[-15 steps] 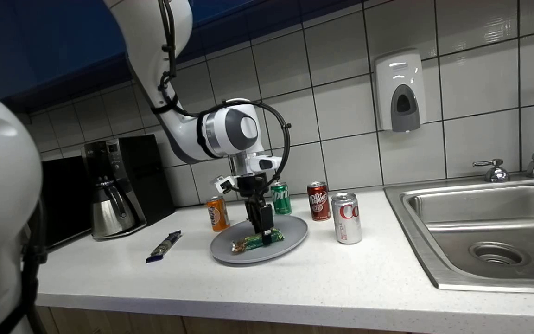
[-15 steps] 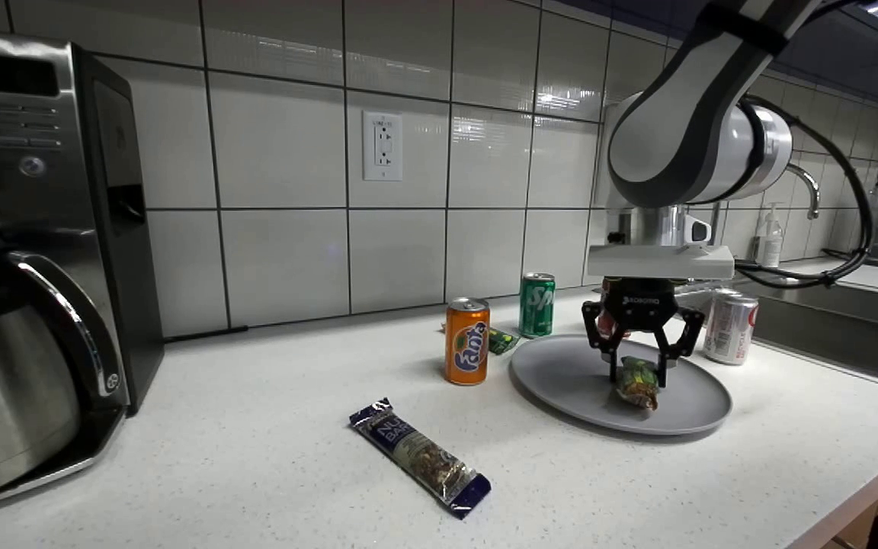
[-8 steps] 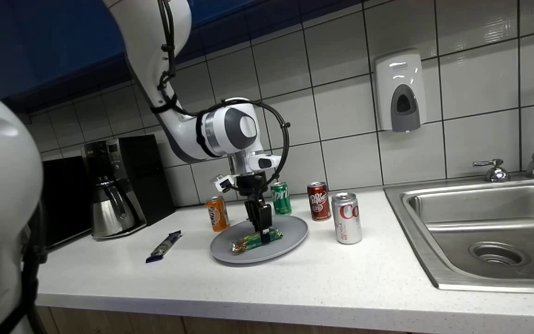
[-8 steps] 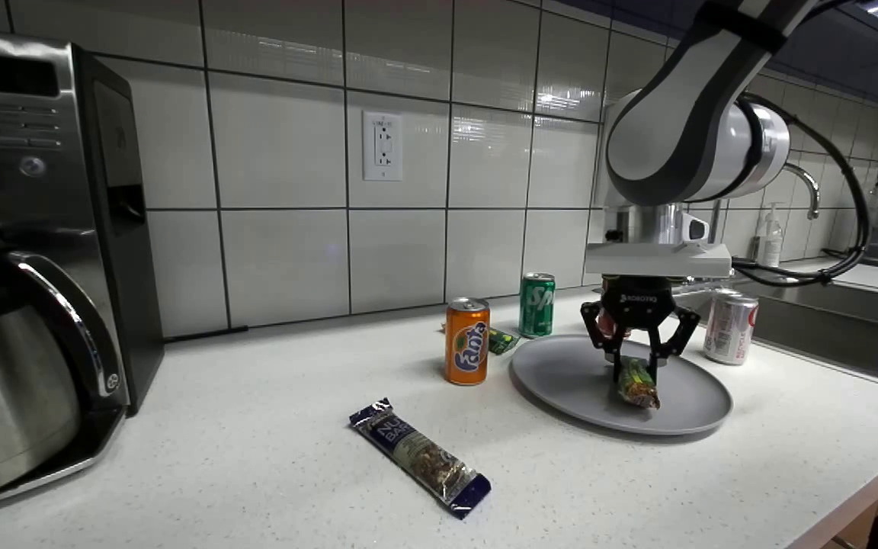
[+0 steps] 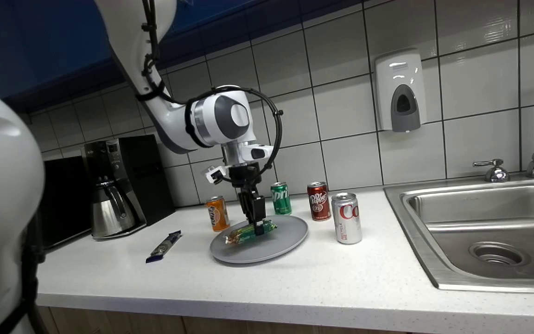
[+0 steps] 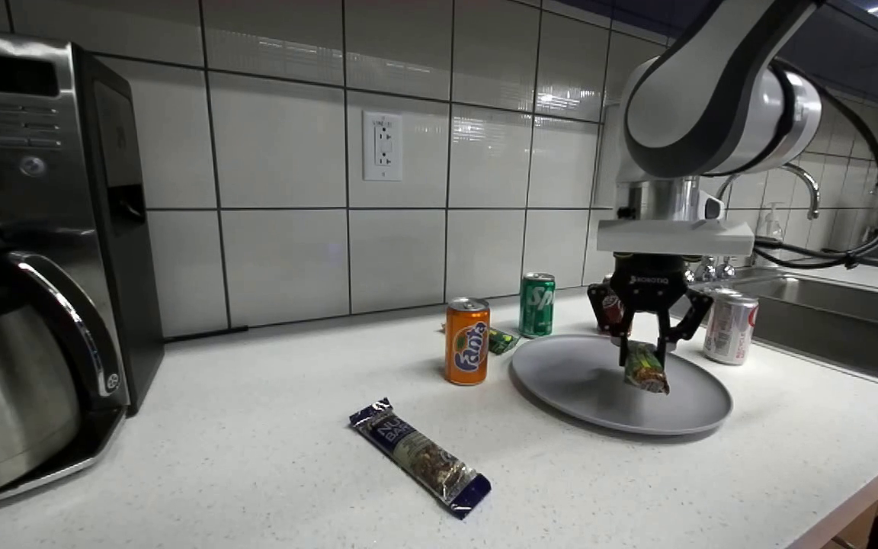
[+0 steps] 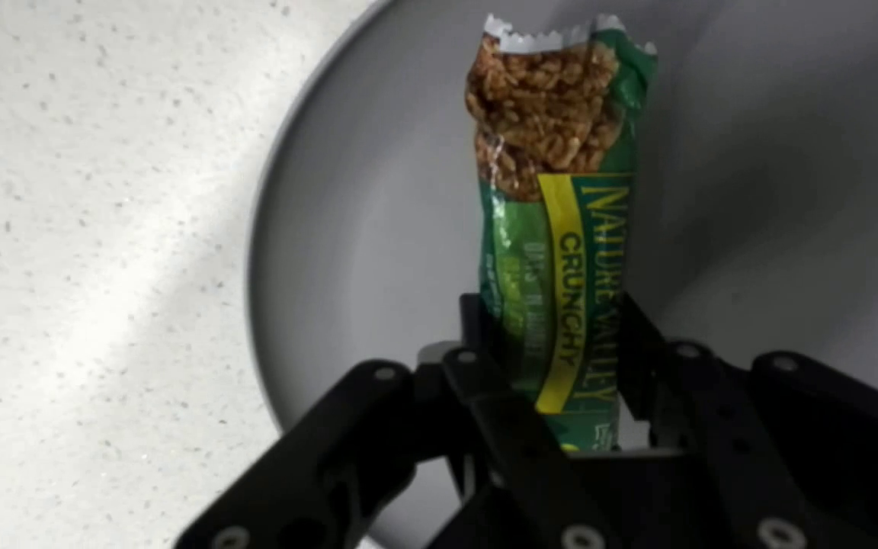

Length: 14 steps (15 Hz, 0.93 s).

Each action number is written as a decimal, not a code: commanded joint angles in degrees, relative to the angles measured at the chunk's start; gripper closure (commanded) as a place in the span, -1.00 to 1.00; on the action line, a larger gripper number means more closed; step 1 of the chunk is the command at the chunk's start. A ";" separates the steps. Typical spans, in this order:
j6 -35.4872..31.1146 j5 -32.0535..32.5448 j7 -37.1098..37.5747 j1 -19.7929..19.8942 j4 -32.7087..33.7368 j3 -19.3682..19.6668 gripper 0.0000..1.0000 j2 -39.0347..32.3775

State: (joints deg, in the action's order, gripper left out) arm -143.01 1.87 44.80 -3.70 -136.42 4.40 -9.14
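My gripper (image 5: 257,227) is shut on a green Nature Valley bar (image 5: 240,235), with a finger on each long side, as the wrist view also shows for the gripper (image 7: 549,328) and bar (image 7: 549,229). The bar hangs a little above a round grey plate (image 5: 290,239). In an exterior view the gripper (image 6: 643,354) points straight down and the bar's brown end (image 6: 648,379) faces the camera, over the plate (image 6: 565,377). The bar's green end is hidden by the gripper in the wrist view.
A Fanta can (image 6: 467,343), Sprite can (image 6: 537,305), Dr Pepper can (image 5: 319,202) and Diet Coke can (image 5: 346,220) stand around the plate. Another green wrapper (image 6: 501,341) lies behind the Fanta. A nut bar (image 6: 420,457), coffee maker (image 5: 142,176) and sink (image 5: 480,232) are farther off.
The gripper has closed on the green bar and lifted it off the plate. In an exterior view it has shifted up and slightly left. The cans and nut bar have not moved.
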 commanded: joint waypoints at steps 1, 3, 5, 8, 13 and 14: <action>1.22 0.84 0.81 0.45 -5.42 -0.22 0.69 7.07; 1.55 0.76 0.52 1.09 -7.41 -0.33 0.69 9.37; 1.80 0.51 0.11 1.87 -9.29 -0.39 0.69 11.58; 1.67 0.97 -0.32 3.50 -11.81 -0.31 0.69 14.20; 0.87 2.74 -2.22 8.09 -15.17 0.98 0.69 16.74; 0.93 3.26 -2.49 9.03 -15.56 1.33 0.69 17.00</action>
State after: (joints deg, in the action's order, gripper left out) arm -142.71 3.00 44.05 2.34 -149.34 5.10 4.46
